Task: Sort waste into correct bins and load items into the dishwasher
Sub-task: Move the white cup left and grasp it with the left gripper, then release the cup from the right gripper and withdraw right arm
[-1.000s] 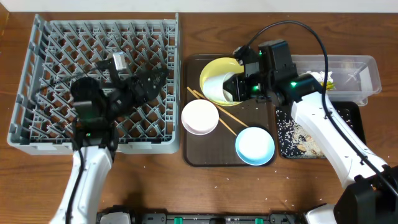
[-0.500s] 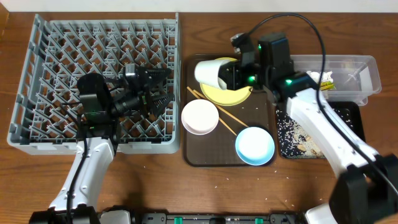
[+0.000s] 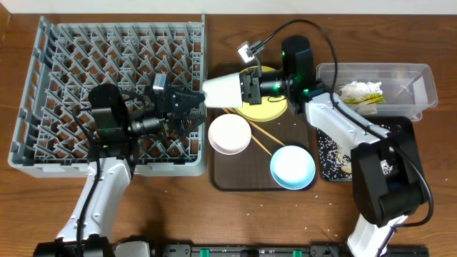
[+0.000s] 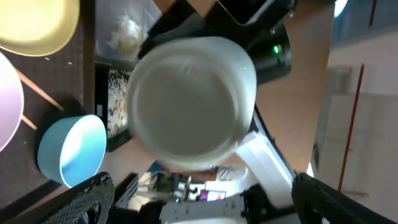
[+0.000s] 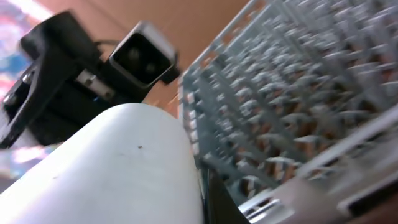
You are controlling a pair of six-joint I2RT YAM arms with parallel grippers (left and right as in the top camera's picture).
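At the right edge of the one grey dish rack, the right gripper is clamped on the single small white cup, held sideways in the air. The left gripper faces it, jaws wide, holding nothing. On the brown tray lie one yellow plate, one white bowl, one light blue bowl and two chopsticks.

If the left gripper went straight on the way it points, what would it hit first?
Probably the cup held by the right gripper: it sits dead ahead of the open left gripper in its wrist view.
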